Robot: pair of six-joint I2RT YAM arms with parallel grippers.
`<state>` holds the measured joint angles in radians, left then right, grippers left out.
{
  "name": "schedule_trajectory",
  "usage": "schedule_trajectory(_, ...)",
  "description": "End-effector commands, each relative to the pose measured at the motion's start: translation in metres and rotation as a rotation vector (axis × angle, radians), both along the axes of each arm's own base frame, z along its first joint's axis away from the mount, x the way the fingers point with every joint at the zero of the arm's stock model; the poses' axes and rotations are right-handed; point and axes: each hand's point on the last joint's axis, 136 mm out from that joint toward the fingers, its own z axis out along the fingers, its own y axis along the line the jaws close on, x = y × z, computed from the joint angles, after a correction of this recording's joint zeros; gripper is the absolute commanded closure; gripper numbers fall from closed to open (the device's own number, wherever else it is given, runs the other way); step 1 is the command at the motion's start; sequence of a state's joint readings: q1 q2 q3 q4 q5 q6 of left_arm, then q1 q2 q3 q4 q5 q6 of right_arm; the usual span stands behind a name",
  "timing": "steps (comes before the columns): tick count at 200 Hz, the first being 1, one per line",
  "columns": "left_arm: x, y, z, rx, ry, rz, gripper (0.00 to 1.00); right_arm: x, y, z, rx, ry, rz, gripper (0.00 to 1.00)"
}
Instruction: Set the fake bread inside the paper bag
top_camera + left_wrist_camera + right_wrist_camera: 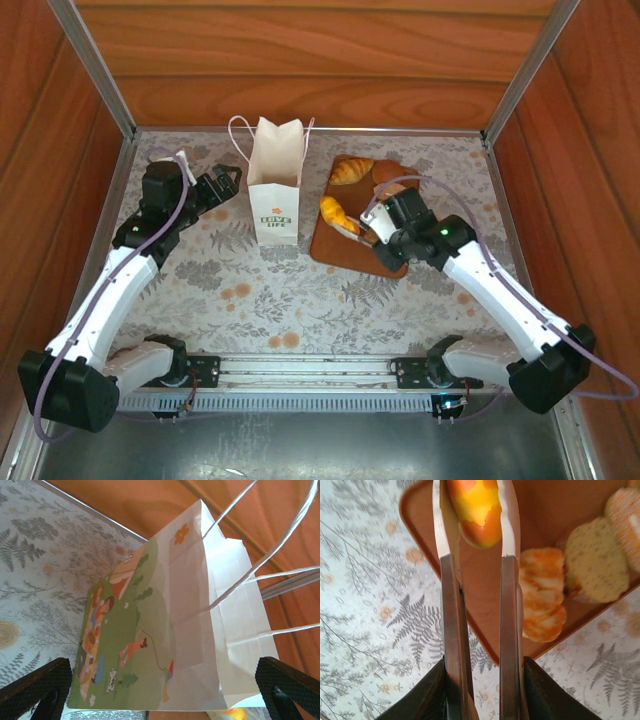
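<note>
The right gripper (357, 226) holds metal tongs clamped on a yellow striped roll (475, 515) above the board (555, 515), more bread (542, 595) lying just beside its fingers, while the left gripper (228, 180) stands wide apart, the bag (165, 630) upright just ahead.

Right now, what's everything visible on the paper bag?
The paper bag is white paper, upright, top open, standing on the floral tablecloth left of the brown board. White cord handles rise from its rim. One face shows an orange logo and green lettering; another, a cartoon picnic scene. The open left gripper sits close beside it; contact can't be told.
</note>
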<state>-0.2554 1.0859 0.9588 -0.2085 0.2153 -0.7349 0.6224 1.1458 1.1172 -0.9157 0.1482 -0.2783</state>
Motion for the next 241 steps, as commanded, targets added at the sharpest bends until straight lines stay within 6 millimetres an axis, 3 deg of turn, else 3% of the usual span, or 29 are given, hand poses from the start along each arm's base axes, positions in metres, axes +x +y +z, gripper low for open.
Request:
schedule_trajectory(1, 0.009, -0.014, 0.019, -0.059, -0.049, -0.063, 0.01, 0.002, 0.013, 0.060, 0.153, -0.145, 0.026, 0.64)
schedule_trajectory(59, 0.035, -0.033, 0.016, -0.106, -0.032, -0.126, 0.06, -0.006, 0.032, 0.138, 0.382, -0.305, 0.105, 0.66)
schedule_trajectory(127, 0.065, -0.038, 0.004, -0.101, 0.007, -0.107, 0.23, -0.008, 0.063, 0.219, 0.587, -0.430, 0.239, 0.67)
schedule_trajectory(186, 0.075, -0.038, 0.002, -0.063, 0.012, -0.103, 0.43, 0.021, 0.102, 0.226, 0.698, -0.379, 0.261, 0.68)
schedule_trajectory(241, 0.078, -0.036, 0.003, -0.051, 0.007, -0.094, 0.62, 0.044, 0.120, 0.194, 0.643, -0.270, 0.240, 0.68)
